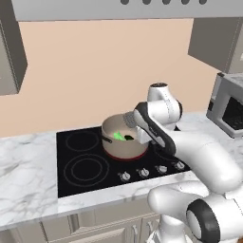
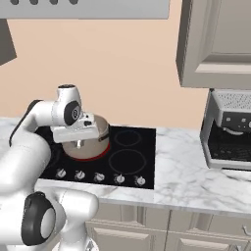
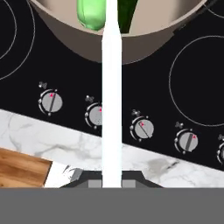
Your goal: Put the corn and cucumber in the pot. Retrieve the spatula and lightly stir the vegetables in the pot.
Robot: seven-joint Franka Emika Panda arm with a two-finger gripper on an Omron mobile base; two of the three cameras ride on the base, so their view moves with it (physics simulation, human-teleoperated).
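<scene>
The beige pot (image 1: 118, 148) (image 2: 101, 138) stands on the middle burner of the black cooktop. Inside it lies the bright green corn (image 1: 118, 136) (image 3: 91, 15). The darker green cucumber (image 3: 127, 15) rests beside the corn. My gripper (image 3: 112, 181) (image 2: 78, 143) hovers over the stove's front edge, shut on the spatula's white handle (image 3: 111, 87). The handle runs straight out over the knobs and across the pot's rim (image 3: 131, 50) into the pot. The spatula's head is out of the hand view, past its top edge.
A row of stove knobs (image 3: 142, 128) (image 1: 143, 172) sits just in front of the pot. Marble counter (image 1: 26, 171) flanks the cooktop (image 1: 80, 156). A coffee machine (image 2: 228, 130) stands at the right, under wall cabinets (image 2: 215, 44).
</scene>
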